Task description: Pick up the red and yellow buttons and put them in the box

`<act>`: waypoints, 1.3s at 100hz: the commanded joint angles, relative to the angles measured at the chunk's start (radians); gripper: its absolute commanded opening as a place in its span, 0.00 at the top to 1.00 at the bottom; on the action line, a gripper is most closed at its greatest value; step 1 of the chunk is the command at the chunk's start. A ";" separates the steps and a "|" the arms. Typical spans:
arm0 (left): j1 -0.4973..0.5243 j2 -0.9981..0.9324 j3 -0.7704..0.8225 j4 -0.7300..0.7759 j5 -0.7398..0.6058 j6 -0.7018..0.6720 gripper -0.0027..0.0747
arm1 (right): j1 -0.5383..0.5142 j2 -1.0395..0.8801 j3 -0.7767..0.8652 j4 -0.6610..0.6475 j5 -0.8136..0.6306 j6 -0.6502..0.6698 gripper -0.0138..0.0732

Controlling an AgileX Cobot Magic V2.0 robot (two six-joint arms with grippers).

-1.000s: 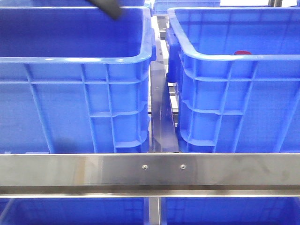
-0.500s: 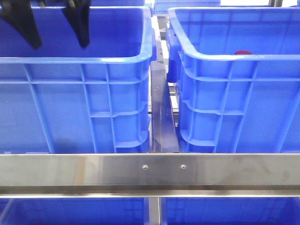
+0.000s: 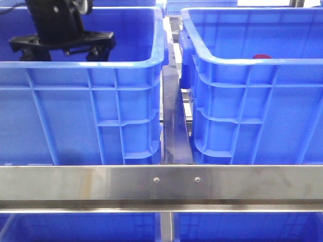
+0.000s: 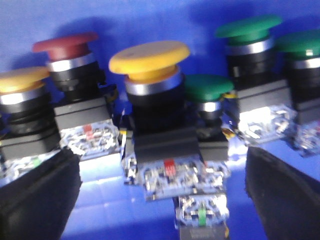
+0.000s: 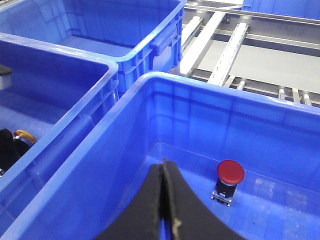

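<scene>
Setting: two deep blue crates side by side on a steel-framed roller rack, with more blue crates behind; no table as such, just rails and rollers.

Left crate [image 3: 81,63]: the supply bin. It holds a cluster of push buttons standing upright on their switch blocks, with red, yellow and green caps mixed together, so the colours have to be picked out one by one.

Left gripper [image 4: 162,185]: dipped down inside the left crate, jaws spread wide and empty, with a black finger [image 4: 35,195] on each side of the wrist view. They bracket the yellow button [image 4: 150,57], which stands centred between them; I judge that one the target.

Neighbours: a dark red button [image 4: 67,45] sits just behind and beside the yellow one, and another yellow cap [image 4: 20,80] is at the edge. The green buttons [image 4: 247,27] crowd the other side. It is tight, so closing could nudge a neighbour.

Box [image 5: 210,100]: the right crate, the drop-off. One red button [image 5: 230,172] already stands upright on its floor, near the wall.

Right gripper [image 5: 164,200]: hovering over the box with its jaws pressed together and nothing between them. It looks parked, out of the left arm's way.

Progress: by my reckoning, early, with one piece delivered and many waiting.
</scene>
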 commanded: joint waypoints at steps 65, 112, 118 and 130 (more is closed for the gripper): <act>-0.001 -0.021 -0.035 -0.010 -0.039 -0.011 0.86 | -0.001 -0.020 -0.026 0.036 0.002 -0.001 0.91; -0.001 -0.221 -0.062 -0.222 -0.006 0.238 0.86 | -0.001 -0.020 -0.026 0.036 0.006 -0.001 0.91; -0.001 -0.245 -0.062 -0.315 -0.006 0.320 0.86 | -0.001 -0.020 -0.026 0.036 0.006 -0.001 0.91; -0.001 -0.274 -0.062 -0.557 0.041 0.521 0.86 | -0.001 -0.020 -0.026 0.036 0.006 -0.001 0.91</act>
